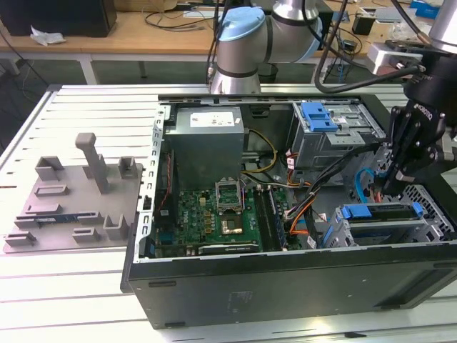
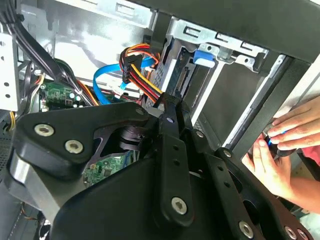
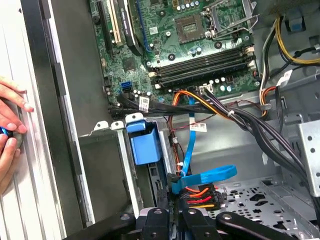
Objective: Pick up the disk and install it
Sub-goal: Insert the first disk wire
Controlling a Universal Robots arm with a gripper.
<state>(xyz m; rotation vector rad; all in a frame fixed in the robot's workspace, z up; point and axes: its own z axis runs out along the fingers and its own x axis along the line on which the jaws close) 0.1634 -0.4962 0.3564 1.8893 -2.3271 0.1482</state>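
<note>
The disk lies in the lower grey drive cage at the exterior view's right. Its blue carrier bracket faces the motherboard. In the first wrist view the same blue bracket stands at the cage mouth. My gripper hangs just above the disk's far end, nearly shut, with something held between its fingers. In the first wrist view the gripper points at a black connector with orange and red wires and a blue flat cable beside the cage.
The open computer case holds a motherboard, a power supply and an upper cage with a blue latch. A grey fixture plate lies at the exterior view's left. A person's hands rest outside the case wall.
</note>
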